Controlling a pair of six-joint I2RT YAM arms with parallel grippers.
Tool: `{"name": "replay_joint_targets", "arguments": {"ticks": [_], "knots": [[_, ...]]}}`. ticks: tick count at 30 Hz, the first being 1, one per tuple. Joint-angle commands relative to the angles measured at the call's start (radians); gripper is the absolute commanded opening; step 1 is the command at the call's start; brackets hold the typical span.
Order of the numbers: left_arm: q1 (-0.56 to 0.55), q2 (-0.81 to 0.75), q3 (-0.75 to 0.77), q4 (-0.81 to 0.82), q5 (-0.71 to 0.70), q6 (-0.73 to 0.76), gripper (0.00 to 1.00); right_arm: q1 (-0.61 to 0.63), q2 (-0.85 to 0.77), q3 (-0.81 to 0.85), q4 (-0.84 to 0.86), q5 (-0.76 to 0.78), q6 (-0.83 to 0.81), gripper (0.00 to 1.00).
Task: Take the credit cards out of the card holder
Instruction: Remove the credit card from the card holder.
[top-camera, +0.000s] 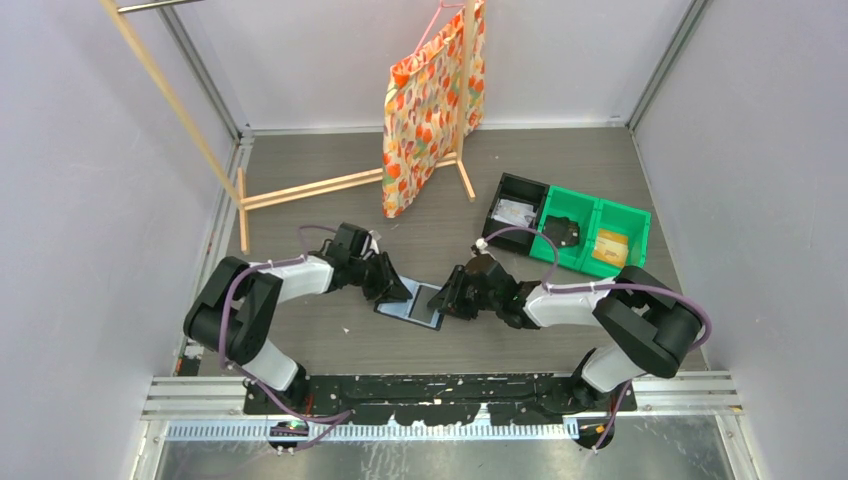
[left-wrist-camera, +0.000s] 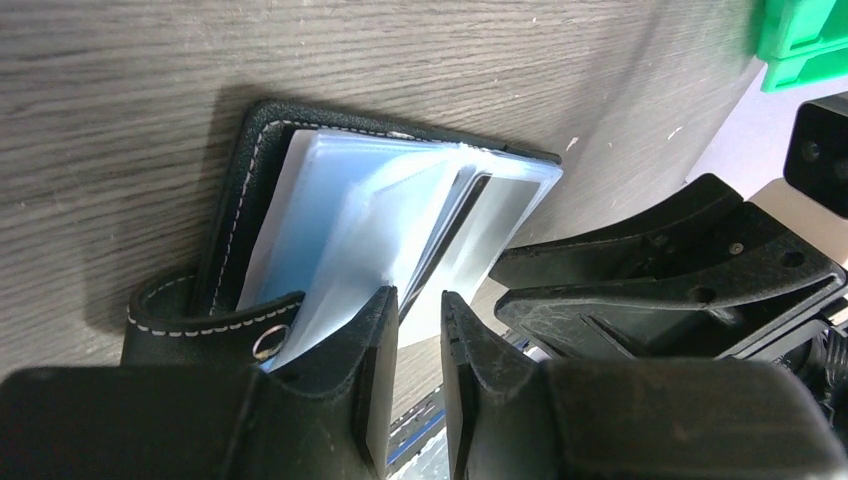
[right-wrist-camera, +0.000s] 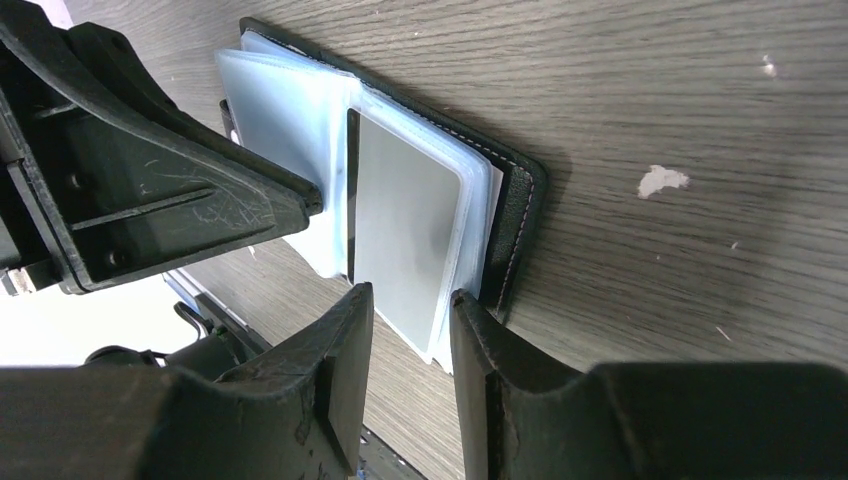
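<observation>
The card holder (top-camera: 410, 300) lies open on the table between both grippers, black outside with clear blue-tinted sleeves fanned up (left-wrist-camera: 340, 230). A pale whitish-grey credit card (right-wrist-camera: 405, 230) sits in a sleeve on the right half. My left gripper (left-wrist-camera: 418, 295) is narrowly open at the sleeves' near edge, and one fingertip (left-wrist-camera: 380, 300) touches a lifted sleeve. Nothing is pinched. My right gripper (right-wrist-camera: 410, 300) is open, its tips on either side of the grey card's lower corner. The clasp tab (left-wrist-camera: 215, 325) with its snap lies at the left.
Green bins (top-camera: 595, 235) and a black bin (top-camera: 515, 208) with small items stand at the back right. A patterned bag (top-camera: 430, 100) hangs on a wooden rack (top-camera: 300, 188) at the back. The left gripper's finger (right-wrist-camera: 150, 190) crowds the holder from the left.
</observation>
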Motion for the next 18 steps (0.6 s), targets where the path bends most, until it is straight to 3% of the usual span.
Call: {"name": "replay_joint_targets", "arguments": {"ticks": [1,18], "knots": [[-0.008,0.027,0.036,0.018,0.02,0.034,0.25,0.003,-0.005,-0.012,-0.033,0.051,-0.006,0.39],[-0.031,0.097,0.039,0.102,0.096,0.039,0.24,-0.062,0.177,-0.059,0.179,-0.057,-0.046,0.24]]}}
